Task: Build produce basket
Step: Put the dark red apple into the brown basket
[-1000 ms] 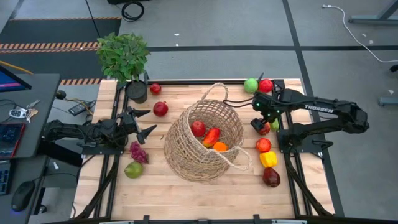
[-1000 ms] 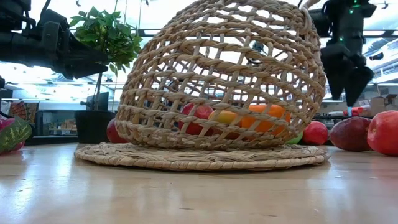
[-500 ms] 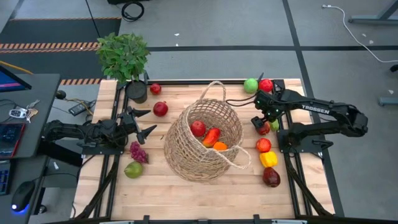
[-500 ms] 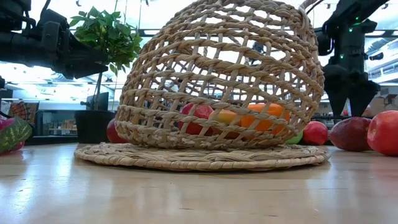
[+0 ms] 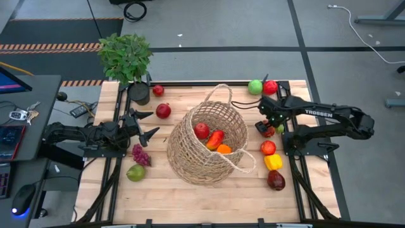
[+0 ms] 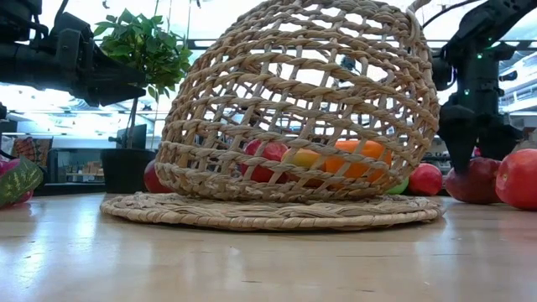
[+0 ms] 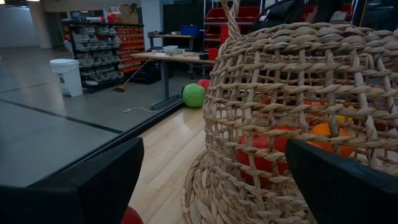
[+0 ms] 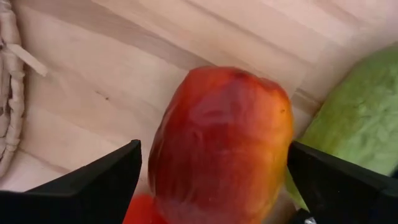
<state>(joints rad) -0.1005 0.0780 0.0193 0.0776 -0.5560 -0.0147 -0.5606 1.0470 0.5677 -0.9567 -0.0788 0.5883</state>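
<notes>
From above, the right end effector (image 5: pixel 268 125) sits spread over a red-orange fruit (image 5: pixel 269 130) on the tabletop (image 5: pixel 190 196), right of the basket (image 5: pixel 207 144). Its wrist view: fruit (image 8: pixel 221 146) between the fingers, looks light, hard, slippery, so grab its widest middle. Left end effector (image 5: pixel 147 124) waits spread.

Your right hand (image 5: pixel 268 126) straddles a red-orange fruit (image 8: pixel 221 146); a green fruit (image 8: pixel 357 118) crowds one side, the basket (image 5: pixel 209 142) the other.
</notes>
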